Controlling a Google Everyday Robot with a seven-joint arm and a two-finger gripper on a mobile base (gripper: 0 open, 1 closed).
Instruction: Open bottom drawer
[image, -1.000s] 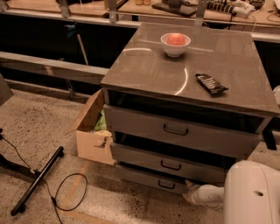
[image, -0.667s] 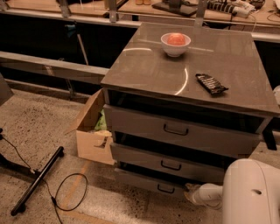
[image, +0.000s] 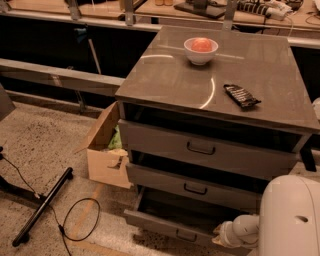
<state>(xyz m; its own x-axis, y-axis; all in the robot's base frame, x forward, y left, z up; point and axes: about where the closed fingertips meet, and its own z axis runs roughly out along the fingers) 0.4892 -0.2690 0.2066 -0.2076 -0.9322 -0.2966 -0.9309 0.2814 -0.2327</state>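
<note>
The bottom drawer (image: 160, 224) of the grey cabinet (image: 170, 80) has the slimmest front and stands pulled out toward me, its dark inside showing behind the front. Its small black loop handle (image: 185, 236) is at the centre of the front. My gripper (image: 219, 235) is low at the drawer's right end, just right of the handle, at the end of my white arm (image: 290, 220). The mid-height drawer (image: 195, 186) and the tallest drawer (image: 205, 150) sit above it, each slightly ajar.
A white bowl (image: 201, 50) with something red in it and a black packet (image: 241, 95) lie on the cabinet top. An open cardboard box (image: 106, 150) stands against the cabinet's left side. A black bar (image: 42, 207) and a looped cable (image: 80, 220) lie on the floor at left.
The bottom drawer has slid further out toward me, showing more of its inside. My gripper and arm have drawn back with it.
</note>
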